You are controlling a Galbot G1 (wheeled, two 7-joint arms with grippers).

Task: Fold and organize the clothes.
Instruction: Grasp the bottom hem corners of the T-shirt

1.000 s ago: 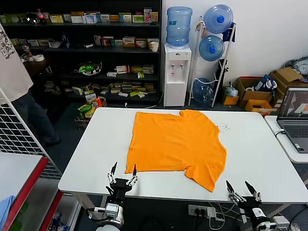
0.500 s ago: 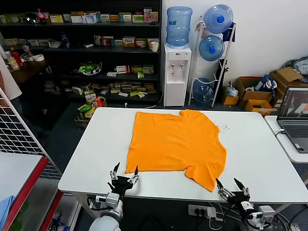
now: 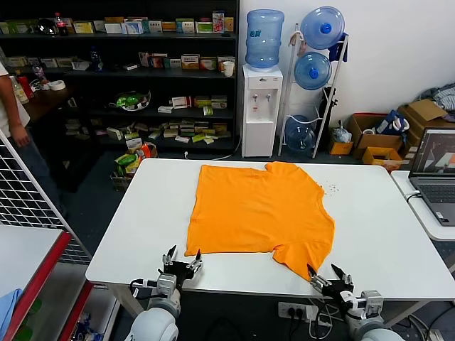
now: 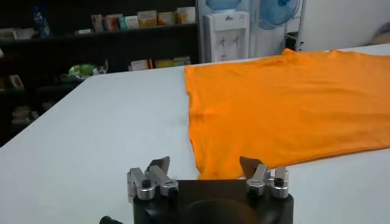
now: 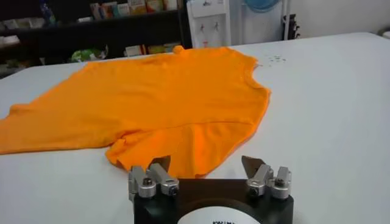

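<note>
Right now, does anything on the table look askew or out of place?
The orange T-shirt lies crooked on the white table, its near right sleeve spread out and wrinkled at the armpit, pointing toward the table edge. Small specks dot the table beside it. Nothing looks damaged.

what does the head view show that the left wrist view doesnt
Only the head view shows the right gripper near the shirt's near sleeve, a laptop and a person by the shelves. Only the left wrist view shows the left gripper close up, open before the shirt's near corner. Both share the orange T-shirt spread on the white table, and the water dispenser.
</note>
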